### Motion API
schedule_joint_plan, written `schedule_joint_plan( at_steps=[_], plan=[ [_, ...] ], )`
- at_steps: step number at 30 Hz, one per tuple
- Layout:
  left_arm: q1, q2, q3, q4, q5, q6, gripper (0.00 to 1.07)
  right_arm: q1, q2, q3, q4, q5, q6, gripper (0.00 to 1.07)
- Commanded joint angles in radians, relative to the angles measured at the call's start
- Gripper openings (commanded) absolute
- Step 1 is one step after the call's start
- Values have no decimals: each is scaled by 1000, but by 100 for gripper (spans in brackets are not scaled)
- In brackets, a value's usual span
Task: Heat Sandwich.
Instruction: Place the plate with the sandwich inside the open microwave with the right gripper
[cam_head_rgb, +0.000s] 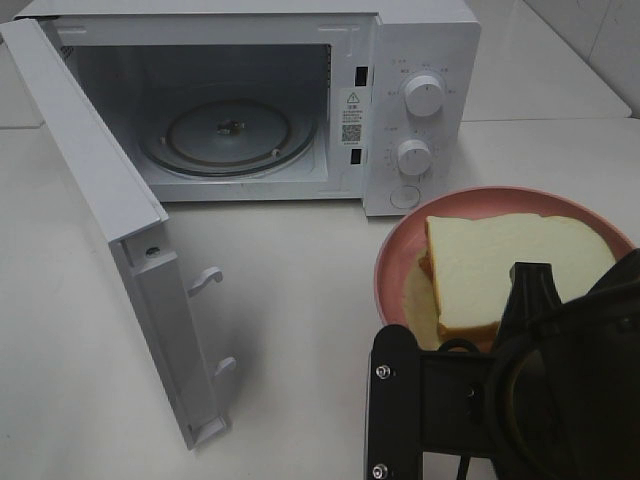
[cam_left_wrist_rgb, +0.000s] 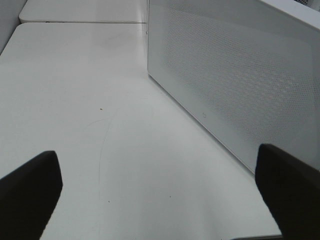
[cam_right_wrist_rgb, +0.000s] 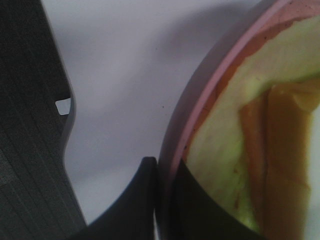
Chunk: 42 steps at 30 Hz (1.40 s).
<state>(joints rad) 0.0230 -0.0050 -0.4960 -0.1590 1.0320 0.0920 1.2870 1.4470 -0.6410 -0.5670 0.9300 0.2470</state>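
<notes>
The right gripper (cam_right_wrist_rgb: 166, 197) clamps the rim of the pink plate (cam_right_wrist_rgb: 212, 92), one finger outside, one inside. The sandwich (cam_right_wrist_rgb: 280, 150) lies just beside the inner finger, white table (cam_right_wrist_rgb: 125, 75) beside the outer.

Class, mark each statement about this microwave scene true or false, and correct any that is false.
1. The microwave door stands open. True.
2. The sandwich lies on the turntable. False: it lies on the pink plate, and the turntable holds no food.
3. The right gripper is shut on the pink plate's rim. True.
4. The left gripper grips the microwave door. False: its jaws are wide open and hold nothing.
</notes>
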Motion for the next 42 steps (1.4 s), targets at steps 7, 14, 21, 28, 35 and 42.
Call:
schedule_joint_plan(
  at_steps=[7,14,21,28,35,42],
  plan=[
    [3,-24,3,-3,1,2,103,4,-10,2,-32,-87,-204,0],
    [3,-24,3,-3,1,2,103,3,-28,2,-44,-131,-442,0],
    [3,-24,3,-3,1,2,103,-18,-69,2,-34,-196,-517,0],
    [3,-24,3,-3,1,2,103,-107,-93,2,42,-238,-740,0],
    [3,-24,3,-3,1,2,103,-201,-125,2,119,-312,-941,0],
    [3,-24,3,-3,1,2,103,-326,-128,2,312,-369,-1278,0]
  ],
)
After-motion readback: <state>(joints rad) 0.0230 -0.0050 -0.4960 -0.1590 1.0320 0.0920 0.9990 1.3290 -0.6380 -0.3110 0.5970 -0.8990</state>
